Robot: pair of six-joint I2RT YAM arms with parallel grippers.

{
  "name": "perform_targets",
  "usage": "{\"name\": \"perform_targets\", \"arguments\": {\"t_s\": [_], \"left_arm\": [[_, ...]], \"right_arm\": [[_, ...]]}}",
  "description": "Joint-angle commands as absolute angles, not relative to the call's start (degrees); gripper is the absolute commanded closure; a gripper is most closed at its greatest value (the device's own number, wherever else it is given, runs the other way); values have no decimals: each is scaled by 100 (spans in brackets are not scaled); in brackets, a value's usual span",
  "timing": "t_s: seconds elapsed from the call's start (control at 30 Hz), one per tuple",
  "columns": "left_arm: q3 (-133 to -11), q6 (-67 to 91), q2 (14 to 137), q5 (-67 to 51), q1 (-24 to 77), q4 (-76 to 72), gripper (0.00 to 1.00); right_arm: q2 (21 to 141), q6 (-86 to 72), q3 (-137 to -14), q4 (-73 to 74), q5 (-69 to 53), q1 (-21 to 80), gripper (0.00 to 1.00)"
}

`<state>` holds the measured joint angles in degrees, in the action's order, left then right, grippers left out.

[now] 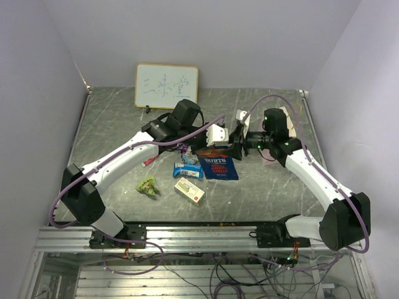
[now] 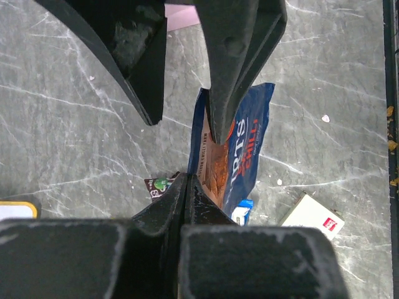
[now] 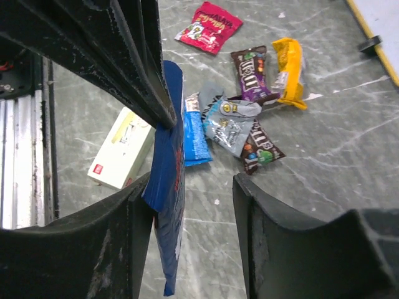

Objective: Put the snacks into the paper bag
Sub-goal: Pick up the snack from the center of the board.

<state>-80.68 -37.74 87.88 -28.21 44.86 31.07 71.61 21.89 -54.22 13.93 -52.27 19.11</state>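
Observation:
My left gripper [image 2: 187, 177] is shut on the top edge of the dark blue crisp bag [image 2: 249, 149], which hangs above the table [image 1: 218, 167]. My right gripper [image 3: 193, 187] stands open around the hanging crisp bag [image 3: 169, 187]; the bag rests against the left-hand finger, with a gap to the other. Loose snacks lie below: a blue-white bar [image 3: 196, 134], two brown packets [image 3: 262, 149], a grey one [image 3: 227, 121], an orange-yellow one [image 3: 290, 71] and a red-pink one [image 3: 209, 26]. Only a pink sliver of the paper bag [image 2: 181, 15] shows behind the right fingers.
A white box [image 1: 189, 190] and a green packet [image 1: 148, 184] lie near the front of the table. The white writing board [image 1: 166, 86] stands against the back wall. Both arms meet over the table's middle.

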Motion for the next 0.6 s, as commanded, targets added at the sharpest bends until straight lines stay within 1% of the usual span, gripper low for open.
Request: {"name": "perform_targets", "arguments": {"t_s": [0.0,0.07,0.2,0.23,0.27,0.33,0.37,0.43,0.5,0.57], "left_arm": [[-7960,-3842,8675,-2938,4565,2926,93],[-7930,-3832,8682,-2933,4570,2894,93],[-7884,-3760,8662,-2861,4570,2790,93],[-7873,-3747,8641,-2822,4569,2771,93],[-7860,-3743,8621,-2794,4568,2757,93],[-7813,-3766,8538,-2726,4559,2752,91],[-7781,-3760,8479,-2694,4559,2732,88],[-7709,-3696,8327,-2563,4536,2665,76],[-7683,-3589,8152,-2502,4436,2615,68],[-7701,-3428,7979,-2608,4230,2571,61]], "right_arm": [[7445,2037,-5491,1156,-5489,2004,53],[7510,1979,-5483,1120,-5579,2004,63],[7557,1910,-5434,1067,-5636,2009,91],[7546,1875,-5432,1064,-5631,1994,96],[7523,1891,-5446,1109,-5568,1971,100],[7395,1935,-5438,1136,-5469,1876,100],[7311,1926,-5428,1134,-5443,1813,100],[7065,1881,-5420,1163,-5424,1660,100],[6828,1755,-5441,1196,-5423,1488,100],[6619,1594,-5525,1247,-5412,1288,100]]}}
